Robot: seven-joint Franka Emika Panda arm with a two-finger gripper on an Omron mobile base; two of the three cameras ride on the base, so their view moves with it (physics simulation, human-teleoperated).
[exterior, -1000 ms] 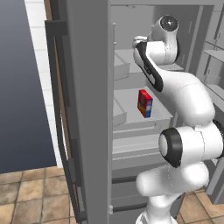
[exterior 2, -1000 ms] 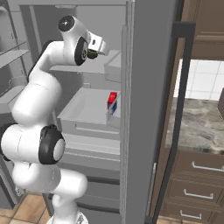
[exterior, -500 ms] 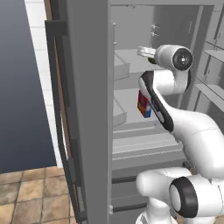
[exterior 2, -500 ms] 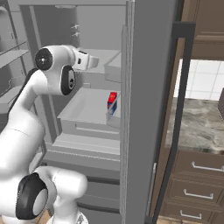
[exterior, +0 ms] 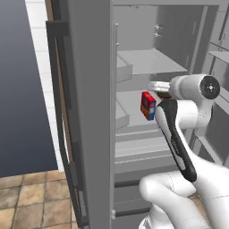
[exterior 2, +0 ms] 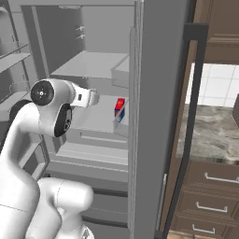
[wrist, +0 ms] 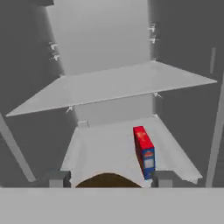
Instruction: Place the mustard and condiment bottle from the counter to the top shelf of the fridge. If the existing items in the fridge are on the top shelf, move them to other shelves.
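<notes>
My gripper (wrist: 109, 178) is shut on the condiment bottle (wrist: 106, 180), whose dark brown body bulges up between the two fingertips (wrist: 57, 178). In the left base view the gripper (exterior: 156, 87) hangs inside the open fridge (exterior: 89, 89), below the top shelf (exterior: 147, 62) and just above the shelf under it. The red carton (exterior: 148, 106) stands upright on that lower shelf, close beside the hand; the hand view has the carton (wrist: 144, 153) slightly right of centre under the top shelf (wrist: 109, 87). The counter (exterior 2: 210, 135) lies right of the fridge. The mustard is out of view.
The open fridge door (exterior: 67, 112) with its long dark handle stands left of the cavity. Door racks (exterior 2: 14, 56) flank the arm on the other side. Brown drawers (exterior 2: 207, 196) sit under the counter. The fridge's side walls close in around the hand.
The arm has folded down: the hand dropped from near the fridge's top to just under the top shelf, next to the carton. The carton has not moved.
</notes>
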